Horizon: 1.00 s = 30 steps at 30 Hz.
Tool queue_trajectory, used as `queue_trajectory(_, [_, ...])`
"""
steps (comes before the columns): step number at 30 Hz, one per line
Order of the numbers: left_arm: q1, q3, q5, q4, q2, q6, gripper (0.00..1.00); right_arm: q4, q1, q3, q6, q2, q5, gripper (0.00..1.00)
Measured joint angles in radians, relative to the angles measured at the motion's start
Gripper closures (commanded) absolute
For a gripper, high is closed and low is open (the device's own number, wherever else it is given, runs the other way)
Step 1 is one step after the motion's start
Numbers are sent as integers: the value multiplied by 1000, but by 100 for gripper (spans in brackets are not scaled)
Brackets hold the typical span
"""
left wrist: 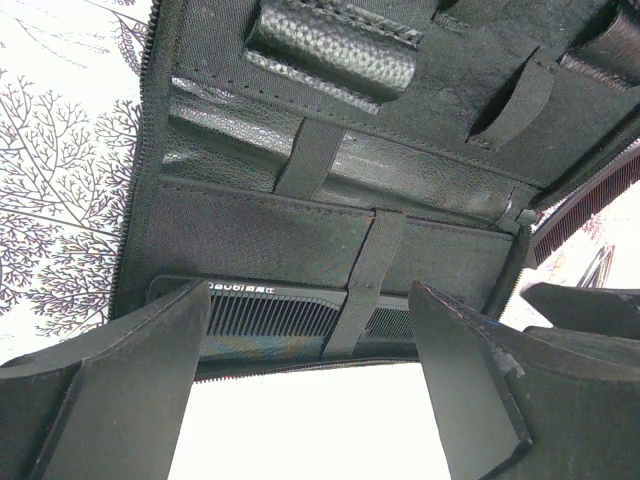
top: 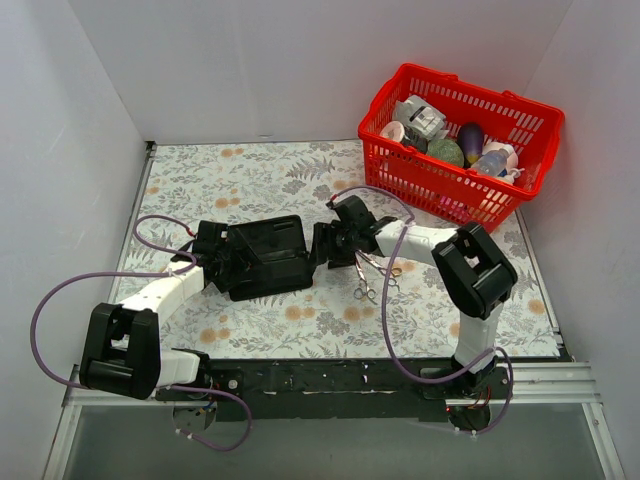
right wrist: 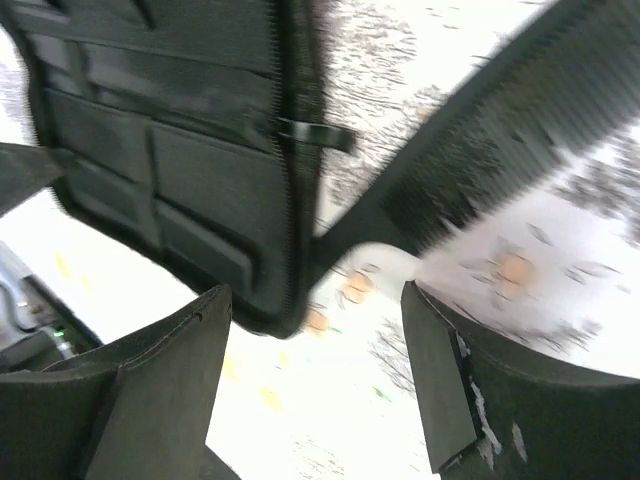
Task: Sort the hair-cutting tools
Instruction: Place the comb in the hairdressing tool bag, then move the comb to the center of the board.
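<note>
Left gripper (left wrist: 312, 330): fingers spread wide with nothing between them, over the near rim of the open case (top: 270, 255).
Right gripper (right wrist: 315, 300): also wide open and holding nothing; its view is motion-blurred.
Surface: a table (top: 250, 180) under a cloth printed with grey leaves and orange blossoms.
Room: plain white walls (top: 300, 60) on three sides.
Comb (left wrist: 270, 315): black, tucked in the case's lowest pocket at 12 o'clock from the left fingertips, just beyond them. Its teeth show.
Second comb (right wrist: 480, 150): black, slanting from 12 to 2 o'clock beyond the right fingertips. Its lower end is at the case's zipped rim; the blur hides whether they touch.
Scissors (top: 366, 290): a few silver pairs in a loose bunch on the cloth, at 5 o'clock from the right gripper in the top view, near it and outside the case.
Case: lies opened flat between the two grippers, at 3 o'clock from the left one and 9 o'clock from the right.
Basket (top: 440, 185): red, at the table's far right corner, 1 o'clock from the right gripper and well apart, holding colourful items (top: 447, 152).
In the way: an elastic strap (left wrist: 360, 280) crosses the pocketed comb near its middle.
</note>
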Motion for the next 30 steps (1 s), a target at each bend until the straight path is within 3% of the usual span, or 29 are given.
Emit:
queue_trajectory(2, [0, 0, 0, 0, 0, 0, 18, -73, -5, 6, -43, -27, 58, 22])
queue_trajectory(6, [0, 0, 1, 0, -2, 1, 18, -234, -10, 48, -126, -82, 177, 7])
queue_trajectory(13, [0, 5, 6, -14, -5, 8, 17, -355, -34, 179, -195, -129, 313, 4])
queue_trajectory(19, [0, 59, 22, -76, -19, 17, 14, -417, -55, 330, -177, -14, 345, 3])
queue_trajectory(25, [0, 208, 29, -151, -64, 35, 2, -484, -55, 454, -129, 129, 409, 2])
queue_trajectory(30, [0, 346, 30, -201, -112, 51, 2, -531, -55, 499, -64, 191, 460, 2])
